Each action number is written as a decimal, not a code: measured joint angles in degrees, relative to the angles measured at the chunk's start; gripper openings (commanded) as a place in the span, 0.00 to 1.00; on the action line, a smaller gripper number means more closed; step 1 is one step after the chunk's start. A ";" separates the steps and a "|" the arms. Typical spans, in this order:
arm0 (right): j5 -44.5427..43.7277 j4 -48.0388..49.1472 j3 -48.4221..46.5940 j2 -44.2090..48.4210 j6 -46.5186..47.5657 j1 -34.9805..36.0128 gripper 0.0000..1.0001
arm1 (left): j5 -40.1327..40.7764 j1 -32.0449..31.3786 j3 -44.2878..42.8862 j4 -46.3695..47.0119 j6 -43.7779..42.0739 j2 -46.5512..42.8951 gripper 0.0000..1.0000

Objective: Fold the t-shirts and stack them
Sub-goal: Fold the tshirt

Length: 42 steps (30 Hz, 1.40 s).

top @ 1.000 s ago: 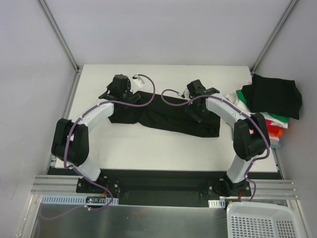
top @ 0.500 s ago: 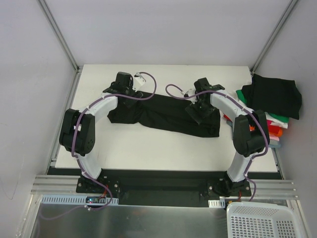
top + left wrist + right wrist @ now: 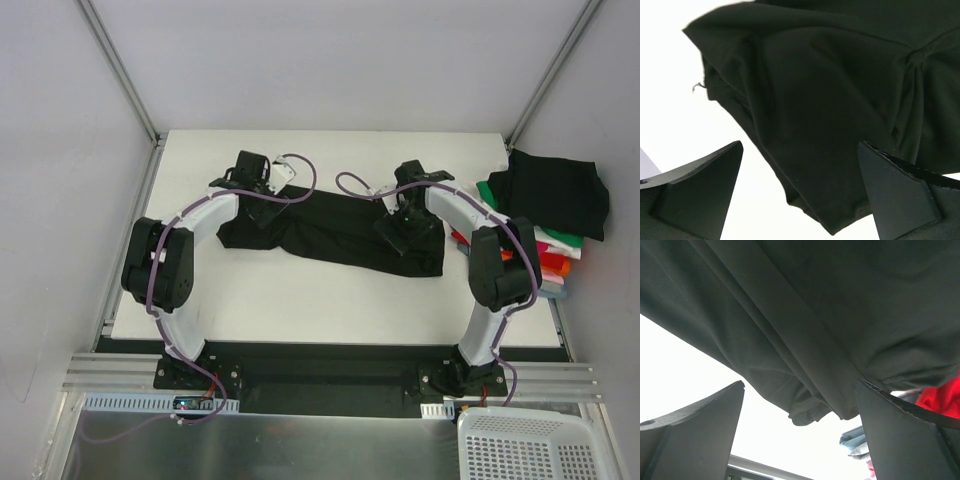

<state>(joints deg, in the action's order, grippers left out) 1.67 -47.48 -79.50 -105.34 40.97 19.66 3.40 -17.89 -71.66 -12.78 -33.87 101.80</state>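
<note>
A black t-shirt lies in a long rumpled strip across the table. My left gripper hovers open over its left end. In the left wrist view a hem corner of the shirt hangs between the spread fingertips, touching neither. My right gripper stands open over the shirt's right end, and the cloth fills the view above the gripper. At the table's right edge sits a stack of folded t-shirts with a black one on top and green, red and orange ones under it.
Red cloth and blue-grey cloth of the stack show past the right fingers. A white plastic basket stands below the table's near right corner. Metal frame posts rise at the far corners, with grey walls on three sides.
The left arm's elbow has drawn in and its gripper has shifted slightly right. The right gripper has moved a little toward the table's near edge over the shirt's end. Both have stayed open, and the shirt lies as before.
</note>
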 measured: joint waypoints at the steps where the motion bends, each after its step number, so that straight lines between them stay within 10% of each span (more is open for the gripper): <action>1: 0.17 0.00 0.00 -0.33 0.04 -0.11 0.96 | -0.04 0.00 0.00 -0.20 0.00 0.24 0.99; 42: -1.31 5.03 4.11 -4.98 2.12 -0.98 0.96 | -2.80 0.00 -6.97 -9.53 2.19 10.40 0.99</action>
<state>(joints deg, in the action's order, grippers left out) 0.36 -42.46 -75.40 -110.32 43.09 18.68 0.60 -17.89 -78.63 -22.31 -31.68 112.20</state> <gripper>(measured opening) 0.960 0.993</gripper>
